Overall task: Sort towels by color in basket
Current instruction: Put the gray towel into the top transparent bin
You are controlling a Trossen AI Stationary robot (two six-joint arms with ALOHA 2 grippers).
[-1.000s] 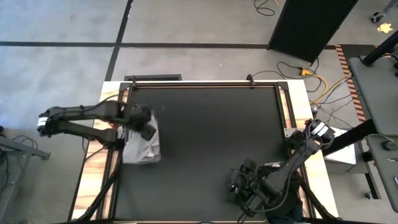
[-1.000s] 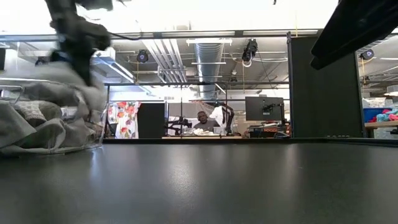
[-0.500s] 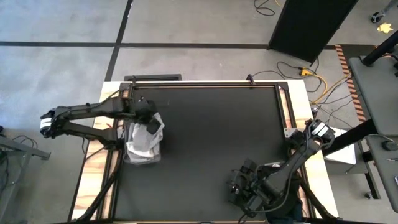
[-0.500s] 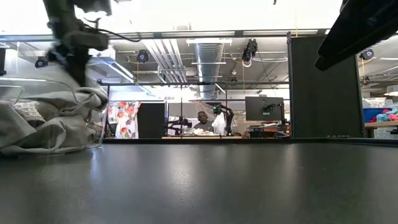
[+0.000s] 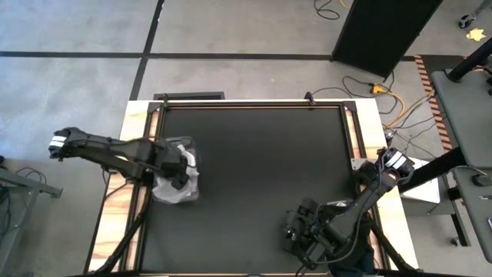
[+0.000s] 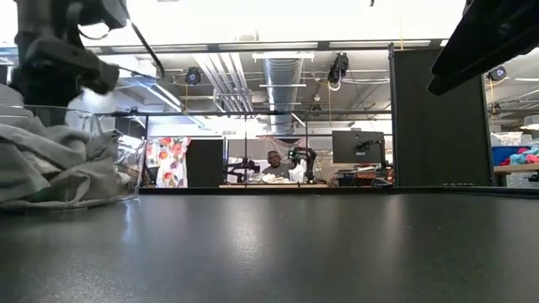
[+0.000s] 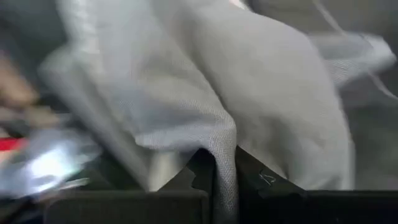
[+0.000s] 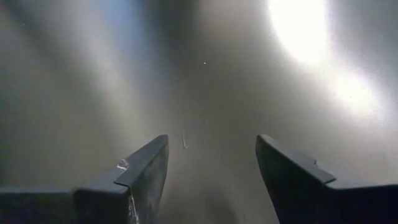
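**Grey towels nearly all in the basket**

We see our left gripper (image 7: 221, 171) pinching a soft light-grey towel (image 7: 261, 99) over the clear plastic basket (image 6: 126, 172) at the table's left edge, already heaped with grey cloth. No dark towels show. Our right gripper (image 8: 211, 180) waits spread apart, low at the front right; nothing blocks the black tabletop (image 5: 261, 169)

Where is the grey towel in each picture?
High view: the grey towel lies bunched in the clear basket at the table's left edge, under the left gripper.
Low view: it is piled at the far left, behind the basket's clear wall.
Left wrist view: it fills the picture, with a fold pinched between the fingers.
Right wrist view: not in it.
Shared landmark: the clear basket.
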